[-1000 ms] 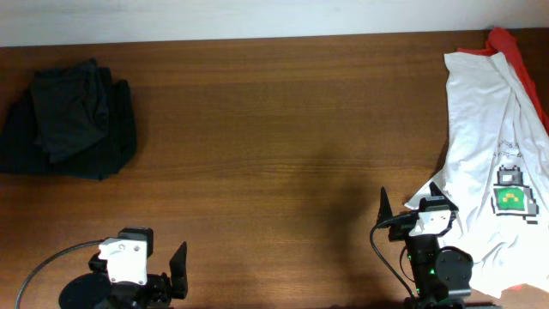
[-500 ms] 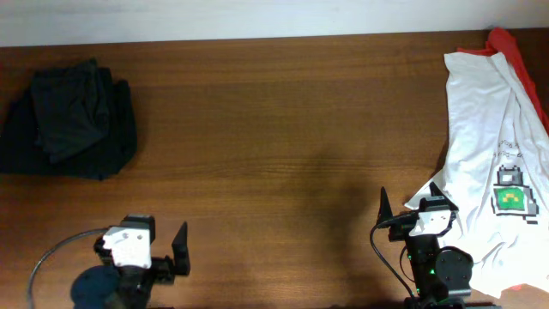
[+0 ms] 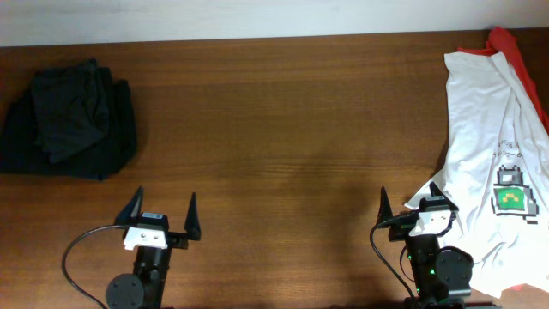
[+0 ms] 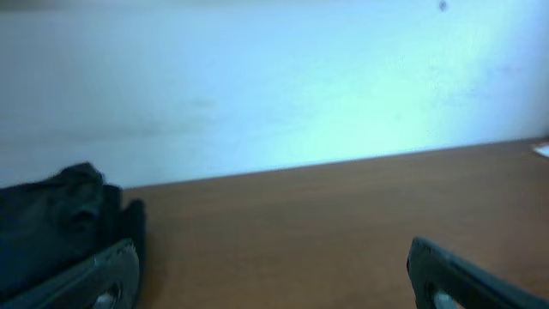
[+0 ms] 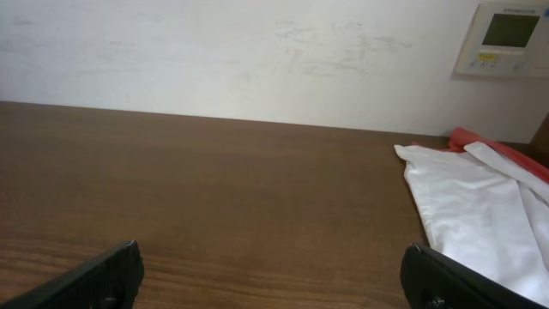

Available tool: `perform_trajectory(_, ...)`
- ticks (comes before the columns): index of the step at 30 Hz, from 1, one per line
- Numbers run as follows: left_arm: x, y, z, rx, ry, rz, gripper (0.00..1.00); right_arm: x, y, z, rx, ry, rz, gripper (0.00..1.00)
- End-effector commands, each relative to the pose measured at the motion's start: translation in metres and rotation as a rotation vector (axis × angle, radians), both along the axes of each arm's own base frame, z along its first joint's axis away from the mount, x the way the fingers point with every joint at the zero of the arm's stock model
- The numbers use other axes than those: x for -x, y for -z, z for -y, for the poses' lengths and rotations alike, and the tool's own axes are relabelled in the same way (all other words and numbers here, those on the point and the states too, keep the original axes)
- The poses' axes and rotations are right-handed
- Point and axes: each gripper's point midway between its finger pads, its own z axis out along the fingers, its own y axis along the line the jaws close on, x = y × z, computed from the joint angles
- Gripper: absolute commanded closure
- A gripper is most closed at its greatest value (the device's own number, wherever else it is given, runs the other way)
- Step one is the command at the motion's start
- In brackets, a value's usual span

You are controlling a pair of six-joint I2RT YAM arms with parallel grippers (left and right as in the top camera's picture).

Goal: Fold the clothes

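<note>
Pile of dark clothes [image 3: 69, 116] sits at the desk's [image 3: 283, 129] left edge, looks done; left gripper [image 3: 161, 215] and right gripper [image 3: 412, 206] hang wide open and empty by the front edge, and the white t-shirt [image 3: 489, 137] sprawls unfolded along the right edge, probably next up.

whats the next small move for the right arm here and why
Probably ease the right gripper forward and to its right, to the near edge of the white shirt. Its jaws stand open and empty, the shirt lies rumpled beside it over a red garment, while the black clothes sit piled at far left.
</note>
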Motion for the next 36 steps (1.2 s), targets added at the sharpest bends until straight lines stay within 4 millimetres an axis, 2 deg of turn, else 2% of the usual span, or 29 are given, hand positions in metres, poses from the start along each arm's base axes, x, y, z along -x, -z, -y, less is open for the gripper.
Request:
perform_trajectory(1, -0.003, 0.013, -0.021, 0.010, -0.123, -0.029, 0.01, 0.000, 0.002, 0.000, 0.006, -0.005, -0.001, 0.01)
perform_trajectory(4, -0.003, 0.032, -0.030, 0.009, -0.172, -0.107, 0.01, 0.000, 0.002, 0.000, 0.006, -0.005, -0.001, 0.01)
perform_trajectory(5, -0.002, 0.045, -0.030, 0.021, -0.171, -0.159, 0.01, 0.000, 0.002, 0.000, 0.006, -0.005, -0.001, 0.01)
perform_trajectory(11, -0.002, 0.042, -0.014, 0.016, -0.108, -0.149, 0.01, 0.000, 0.002, 0.000, 0.006, -0.005, -0.001, 0.01)
perform_trajectory(36, -0.002, 0.042, -0.016, 0.017, -0.115, -0.150, 0.01, 0.000, 0.002, 0.000, 0.006, -0.005, -0.001, 0.01)
